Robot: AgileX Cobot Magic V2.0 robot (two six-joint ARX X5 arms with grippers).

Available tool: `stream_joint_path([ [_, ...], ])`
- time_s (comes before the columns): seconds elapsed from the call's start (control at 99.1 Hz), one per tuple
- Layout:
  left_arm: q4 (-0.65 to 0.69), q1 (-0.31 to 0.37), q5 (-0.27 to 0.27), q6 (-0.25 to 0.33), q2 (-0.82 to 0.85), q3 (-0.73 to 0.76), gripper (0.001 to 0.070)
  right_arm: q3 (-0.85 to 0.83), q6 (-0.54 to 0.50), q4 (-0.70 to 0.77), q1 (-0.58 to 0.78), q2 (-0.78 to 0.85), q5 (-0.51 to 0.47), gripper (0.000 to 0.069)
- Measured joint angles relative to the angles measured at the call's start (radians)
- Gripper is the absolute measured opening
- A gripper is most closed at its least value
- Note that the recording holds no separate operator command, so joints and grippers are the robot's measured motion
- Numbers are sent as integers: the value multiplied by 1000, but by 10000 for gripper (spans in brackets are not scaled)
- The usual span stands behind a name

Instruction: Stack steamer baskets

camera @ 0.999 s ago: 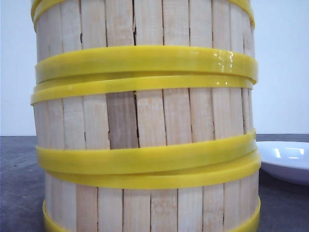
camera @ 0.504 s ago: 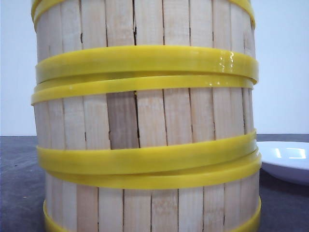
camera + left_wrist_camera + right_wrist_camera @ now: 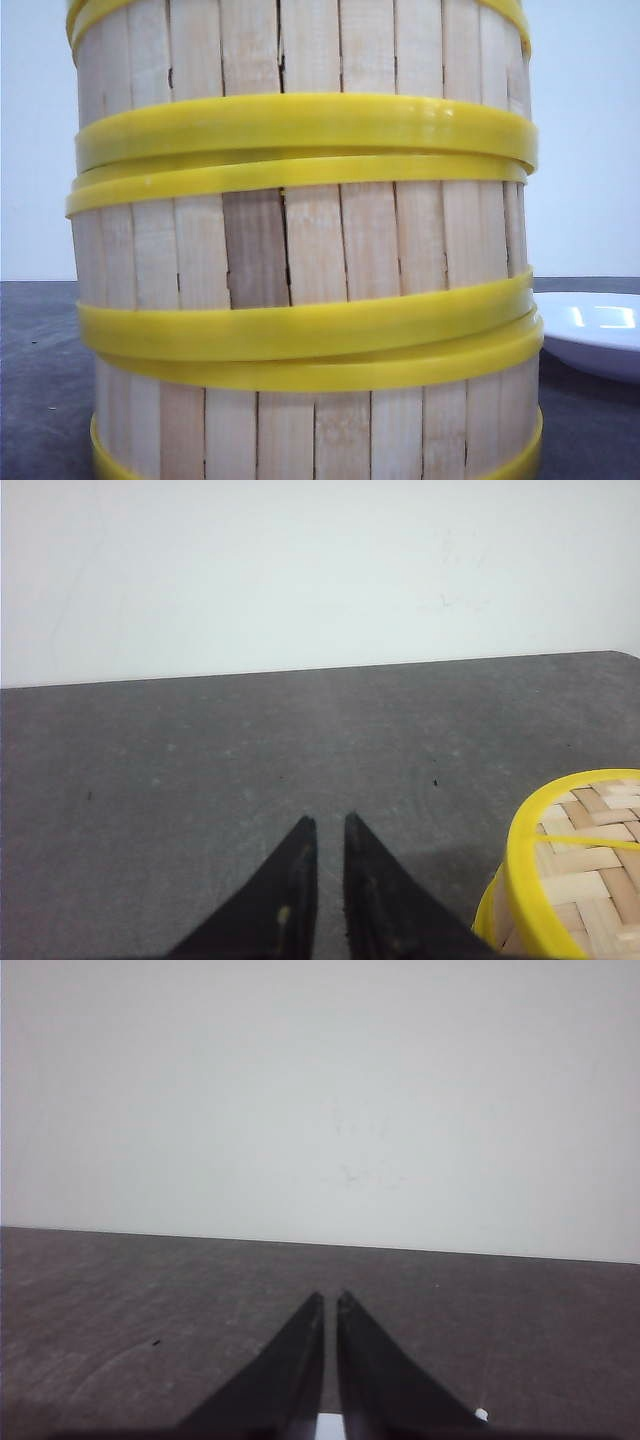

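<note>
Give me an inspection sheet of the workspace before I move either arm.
Surface: dark grey table, bare ahead of both grippers.
Job's things: three steamer baskets in one stack, filling the front view; yellow bands slightly out of line at both joins.
Clutter: white plate to the right of the stack; woven lid near the left gripper.
Grippers: left gripper and right gripper both nearly closed, holding nothing, over the table.
Cables: nothing seen.
Surroundings: plain white wall behind the table.
</note>
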State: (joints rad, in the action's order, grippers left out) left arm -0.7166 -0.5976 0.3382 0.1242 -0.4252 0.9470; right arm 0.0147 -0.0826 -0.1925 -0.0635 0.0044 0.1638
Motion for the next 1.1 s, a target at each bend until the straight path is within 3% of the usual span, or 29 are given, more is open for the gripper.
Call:
stream_joint_path([
  [0.898,-5,1,1,-6,0,0,23,0,0,-8,-2,-1,0,21],
  [1.039,8,78,-3,-9,25,-2,23,0,0,-8,-2,-1,0,21],
  [1.099,48,134,-56,-11,60,-28,23,0,0,-8,-2,-1,0,21],
])
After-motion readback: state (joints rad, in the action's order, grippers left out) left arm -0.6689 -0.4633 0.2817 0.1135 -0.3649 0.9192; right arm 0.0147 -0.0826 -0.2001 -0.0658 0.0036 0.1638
